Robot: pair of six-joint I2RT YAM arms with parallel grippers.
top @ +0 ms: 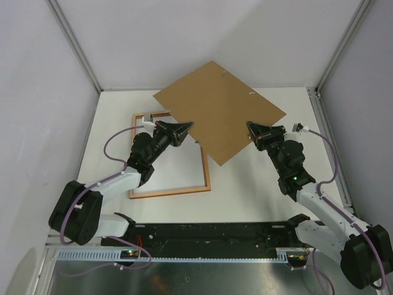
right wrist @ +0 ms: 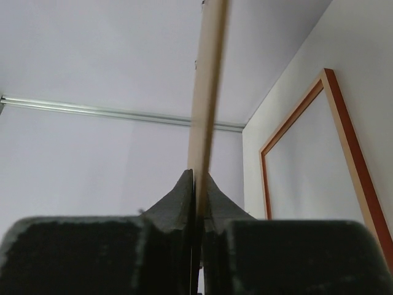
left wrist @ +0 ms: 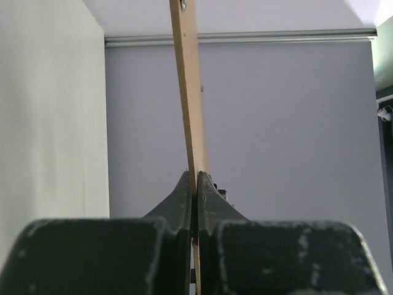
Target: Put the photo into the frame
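Note:
The frame lies flat on the white table at centre left, a thin red-orange rectangle; it also shows in the right wrist view. Its inside looks plain white. No printed photo shows in any view. A plain brown backing board is held in the air, tilted, over the frame's far right corner. My left gripper is shut on the board's left edge. My right gripper is shut on the board's near right edge.
White enclosure walls with metal corner posts stand at left, right and back. A black base rail runs along the near edge between the arm bases. A metal strip lines the table's right side.

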